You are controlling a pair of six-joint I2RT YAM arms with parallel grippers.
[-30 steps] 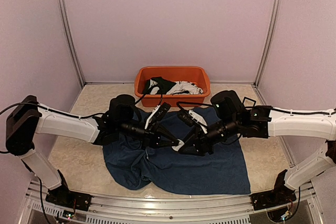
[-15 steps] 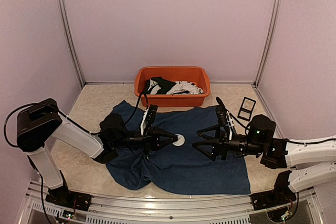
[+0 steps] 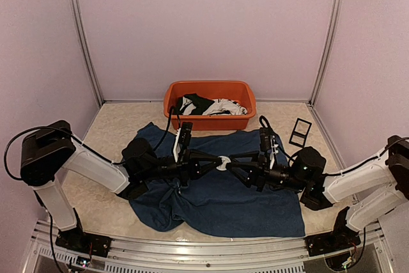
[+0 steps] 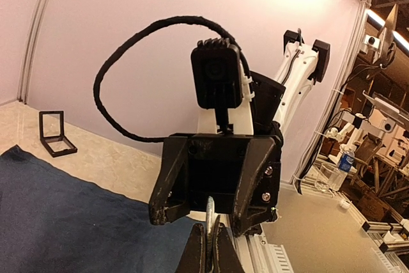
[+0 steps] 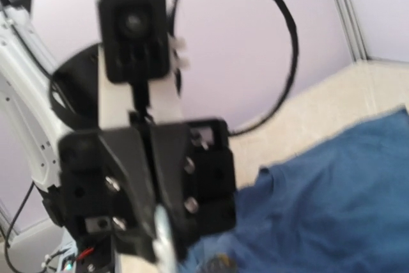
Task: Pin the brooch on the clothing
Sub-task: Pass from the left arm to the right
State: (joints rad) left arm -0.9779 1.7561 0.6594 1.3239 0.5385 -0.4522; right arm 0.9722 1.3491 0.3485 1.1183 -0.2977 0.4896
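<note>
Brooch (image 3: 221, 162), a small pale disc, sits in the air between the two arms' tips, just above the middle of the navy T-shirt (image 3: 217, 206). The left gripper (image 3: 214, 165) has its fingers pressed together on the disc. The left wrist view shows it edge-on as a thin silver sliver pinched at their tips. The right gripper (image 3: 230, 163) faces it head-on, and its fingers (image 4: 167, 208) are spread to either side of the sliver with a gap on both sides.

No print shows on the T-shirt or on the arms. In the left wrist view a bottle (image 4: 346, 158) far off in the background has a blue label that is too small to read.

The T-shirt lies spread and rumpled on the table (image 3: 112, 126). Its far edge runs up to the orange tub (image 3: 211, 85), which holds black and white garments (image 3: 211, 105). Its near edge stops short of the front rail (image 3: 192, 249). Bare tabletop shows to the left of the cloth, and a narrower strip shows to the right. A small black frame (image 3: 300, 132) stands there, near the tub's right end and well apart from the grippers. The enclosure walls stand close on the left, the right and behind the tub.
</note>
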